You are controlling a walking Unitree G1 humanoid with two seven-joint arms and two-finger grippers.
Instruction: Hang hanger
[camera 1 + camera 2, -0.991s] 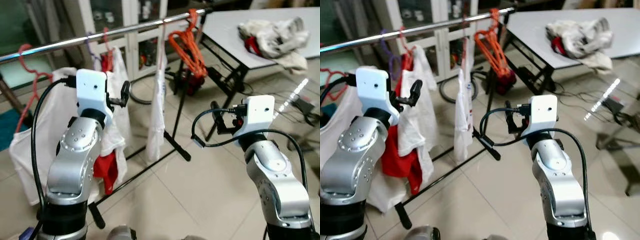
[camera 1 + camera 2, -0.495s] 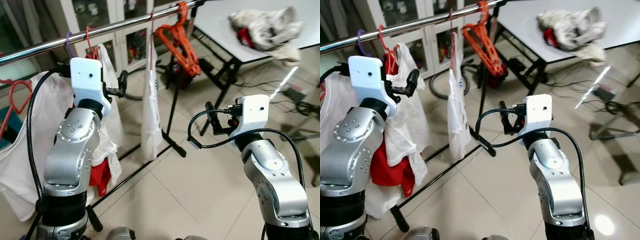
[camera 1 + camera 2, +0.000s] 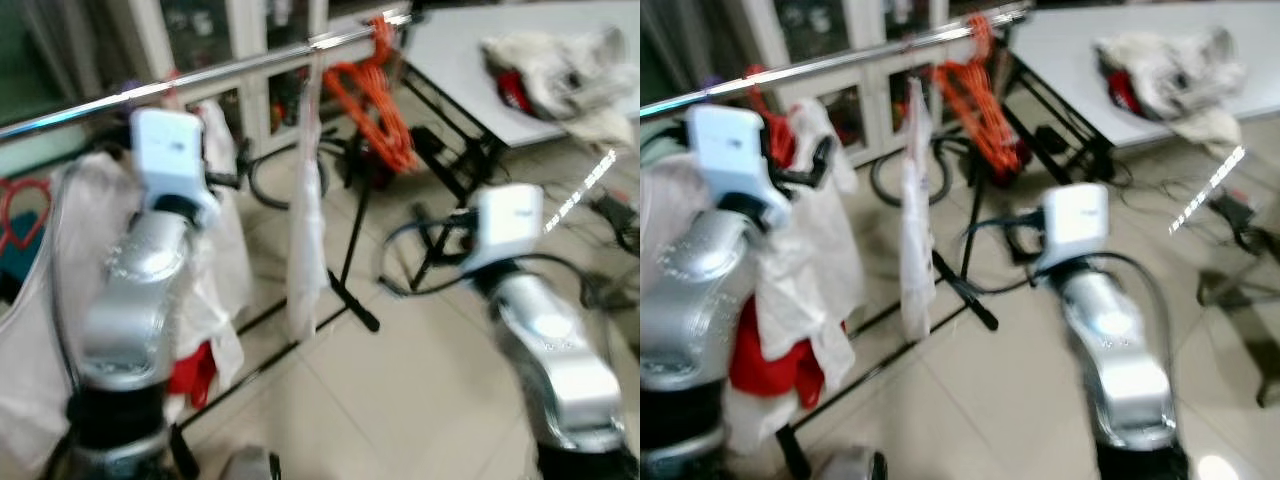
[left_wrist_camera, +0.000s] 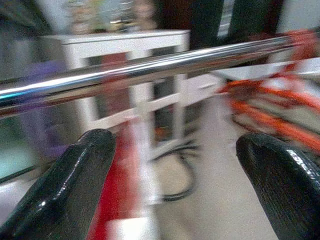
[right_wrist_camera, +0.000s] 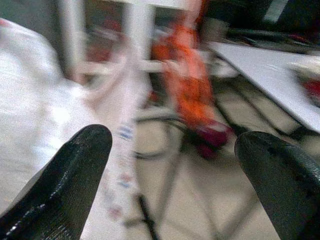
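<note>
Your head views are blurred. The chrome rail (image 3: 250, 65) crosses in front of you, from low on your left up to its far end on your right, where the bunch of orange hangers (image 3: 378, 95) hangs close to the rail's end. A narrow white garment (image 3: 305, 230) hangs at the middle of the rail, and more white clothes (image 3: 815, 250) with a red piece (image 3: 775, 365) hang on your left side.

Your left gripper (image 4: 175, 185) is raised just below the rail; its fingers are spread wide apart and hold nothing. Your right gripper (image 5: 170, 185) is also spread and empty, pointing toward the orange hangers.

The free room is the tiled floor (image 3: 400, 390) between the rack's black foot (image 3: 355, 305) and your right arm. To the right, the grey table (image 3: 1080, 60) edge with its black legs limits you; a heap of clothes (image 3: 1170, 70) lies on it.

No writing can be read.
</note>
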